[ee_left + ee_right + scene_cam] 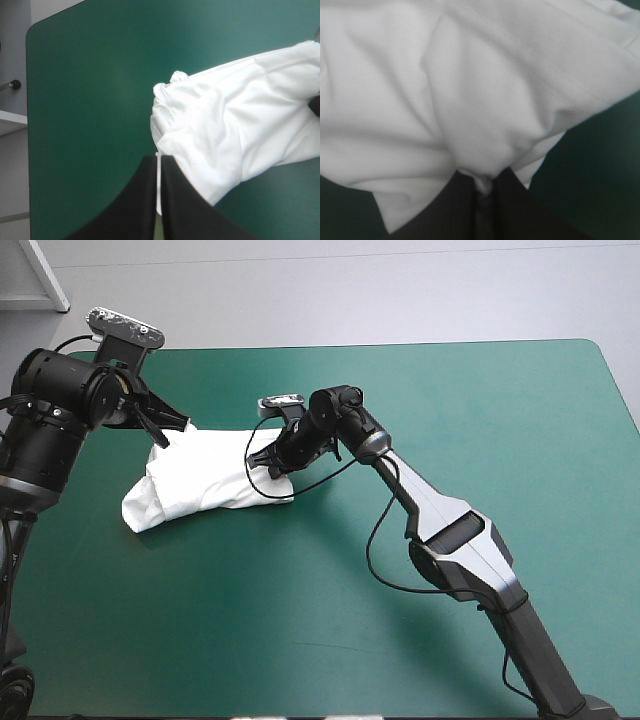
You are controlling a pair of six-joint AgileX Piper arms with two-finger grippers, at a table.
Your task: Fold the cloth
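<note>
Lying in a crumpled, elongated heap on the teal-green table cover (pixel 470 410), the white short-sleeved fabric T-shirt (pixel 200 485) stretches between the two grippers, left of the table's middle. The left gripper (pixel 172 432), a pair of broad black fin-shaped fingers (pixel 145 200), is clenched on the heap's far left end, where the cloth rises toward it. In the left wrist view its jaws meet in a pointed arch with a thin white edge of cloth pinched in the slit between them, and the rest of the T-shirt (pixel 235 125) spreads ahead of and to one side of them. The right gripper (pixel 270 468) grasps the opposite end. In the right wrist view its jaws are all but closed on a gathered pucker of cloth, creases fan out from the pinch, and a stitched seam crosses the T-shirt (pixel 445 75) ahead. Bare cover shows beside both pairs of jaws.
</note>
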